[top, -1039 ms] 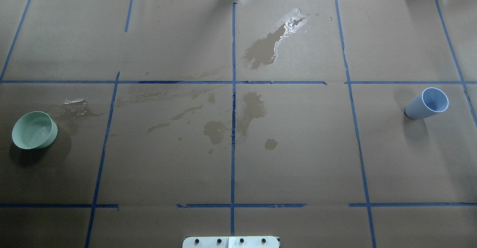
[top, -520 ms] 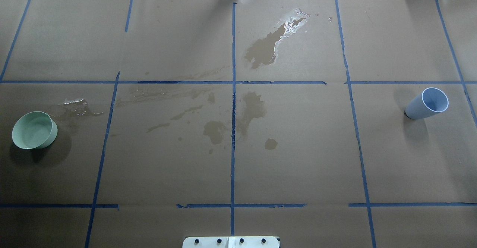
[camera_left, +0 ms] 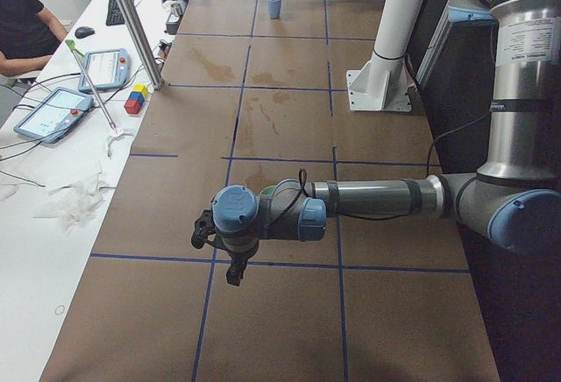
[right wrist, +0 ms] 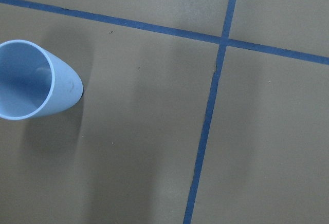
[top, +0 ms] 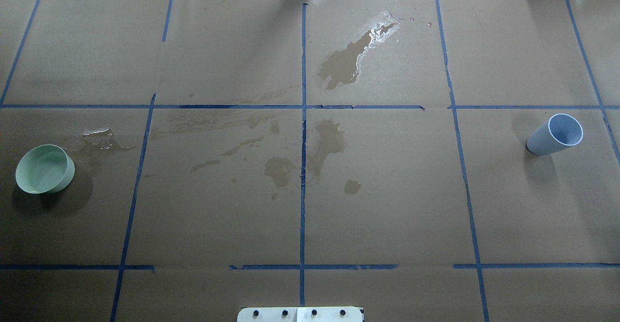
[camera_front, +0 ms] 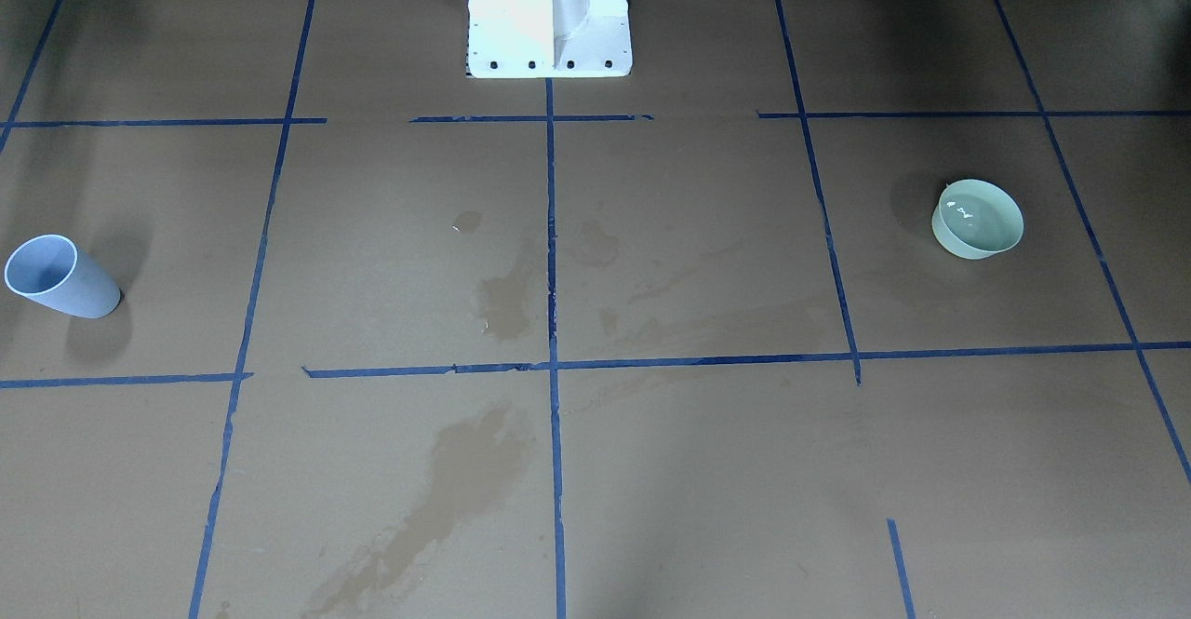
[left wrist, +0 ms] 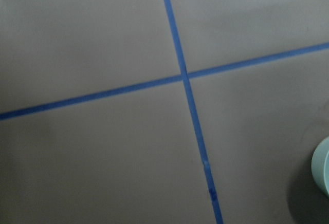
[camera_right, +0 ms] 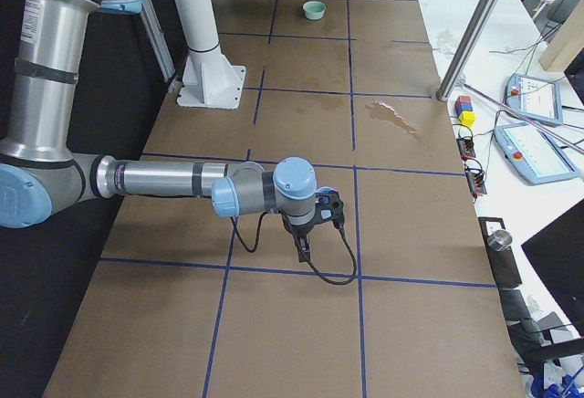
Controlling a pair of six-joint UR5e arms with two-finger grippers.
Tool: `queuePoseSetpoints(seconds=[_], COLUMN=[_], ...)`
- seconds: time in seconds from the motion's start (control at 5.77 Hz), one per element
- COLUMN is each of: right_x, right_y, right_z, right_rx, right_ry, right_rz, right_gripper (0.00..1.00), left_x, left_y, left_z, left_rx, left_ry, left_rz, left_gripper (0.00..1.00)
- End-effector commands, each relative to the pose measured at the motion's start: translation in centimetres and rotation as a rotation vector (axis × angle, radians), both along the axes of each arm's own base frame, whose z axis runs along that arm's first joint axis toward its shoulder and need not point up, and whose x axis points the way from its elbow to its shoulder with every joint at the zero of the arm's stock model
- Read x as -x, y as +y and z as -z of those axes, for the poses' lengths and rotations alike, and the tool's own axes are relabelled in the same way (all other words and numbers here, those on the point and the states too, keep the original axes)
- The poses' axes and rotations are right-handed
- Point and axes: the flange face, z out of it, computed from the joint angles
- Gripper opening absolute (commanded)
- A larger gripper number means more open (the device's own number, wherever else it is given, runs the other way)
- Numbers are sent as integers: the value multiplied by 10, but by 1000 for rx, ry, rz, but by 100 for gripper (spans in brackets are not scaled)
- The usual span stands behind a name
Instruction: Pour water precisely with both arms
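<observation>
Where the table's near edge meets the robot, the white pedestal (camera_front: 549, 14) stands bolted onto brown paper (top: 387, 206) gridded with blue tape (top: 302, 215). Both arms stretch out low from there, one toward each end of the table. The left arm (camera_left: 377, 198) lies level over the left end, its left gripper (camera_left: 230, 268) pointing down above a tape line. The right arm (camera_right: 164, 179) does likewise at the right end, its right gripper (camera_right: 306, 243) hanging near a tape crossing. Only the side views show either gripper, but both have their fingers spread.

Farther out, in the middle row of squares, a pale green bowl (top: 44, 169) sits upright at the left. The water (camera_front: 972, 211) lies in it, given away by bright glints. Well apart from it, at the right, a light blue cup (top: 554, 134) stands upright; what it holds cannot be made out. Between them, dark wet patches (top: 332, 138) stain the paper around the centre line.

Farther still, a long puddle (top: 346, 63) shines near the far edge. Beyond that edge lie coloured blocks (camera_left: 136, 100) and tablets (camera_left: 53, 110), with a seated person (camera_left: 26, 18) beside them.
</observation>
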Motion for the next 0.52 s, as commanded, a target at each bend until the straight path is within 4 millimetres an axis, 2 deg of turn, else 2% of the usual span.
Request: queuePoseSetpoints(seconds=[0.0, 0.17, 0.35], right_x=[0, 0, -2], right_y=[2, -1, -6], right_z=[-7, -3, 1], right_rx=[17, 44, 64], right_ry=[-3, -9, -8], right_rz=[0, -1, -4], right_gripper=[100, 100, 100], left_x=[9, 7, 3], left_y=[14, 31, 32], left_z=[40, 27, 24], left_rx=[86, 112, 122], left_ry=[-107, -95, -64], left_rz=[-7, -8, -8], left_gripper=[100, 100, 100])
